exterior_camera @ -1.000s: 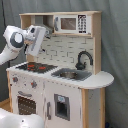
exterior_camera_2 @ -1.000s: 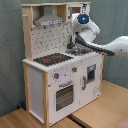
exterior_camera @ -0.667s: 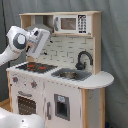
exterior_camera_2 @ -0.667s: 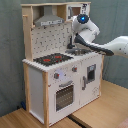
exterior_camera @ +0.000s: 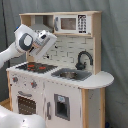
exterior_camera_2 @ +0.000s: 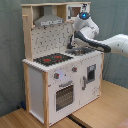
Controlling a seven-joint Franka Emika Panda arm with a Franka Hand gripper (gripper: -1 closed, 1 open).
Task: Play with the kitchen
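Note:
The kitchen (exterior_camera: pixel 60 85) (exterior_camera_2: pixel 60 75) is a white and light-wood toy unit seen in both exterior views. Its black-red hob (exterior_camera: pixel 35 66) (exterior_camera_2: pixel 52 59) lies beside a silver sink (exterior_camera: pixel 67 75) (exterior_camera_2: pixel 80 50) with a black faucet (exterior_camera: pixel 83 59). An oven door (exterior_camera: pixel 25 103) (exterior_camera_2: pixel 64 95) is in the front, and a grey hood (exterior_camera: pixel 43 22) (exterior_camera_2: pixel 48 20) hangs over the pegboard back. My gripper (exterior_camera: pixel 48 39) (exterior_camera_2: pixel 75 41) hovers above the countertop in front of the pegboard, between hob and sink, touching nothing that I can see.
A toy microwave (exterior_camera: pixel 70 23) sits on the top shelf. A rounded wooden counter end (exterior_camera: pixel 97 80) sticks out past the sink. My white arm (exterior_camera_2: pixel 112 45) reaches in from the second exterior view's right. The unit stands on a wooden table (exterior_camera_2: pixel 100 110) before a grey curtain.
My hand has swung a little toward the first exterior view's right, from beside the hood to in front of the pegboard over the hob. The kitchen itself has not moved.

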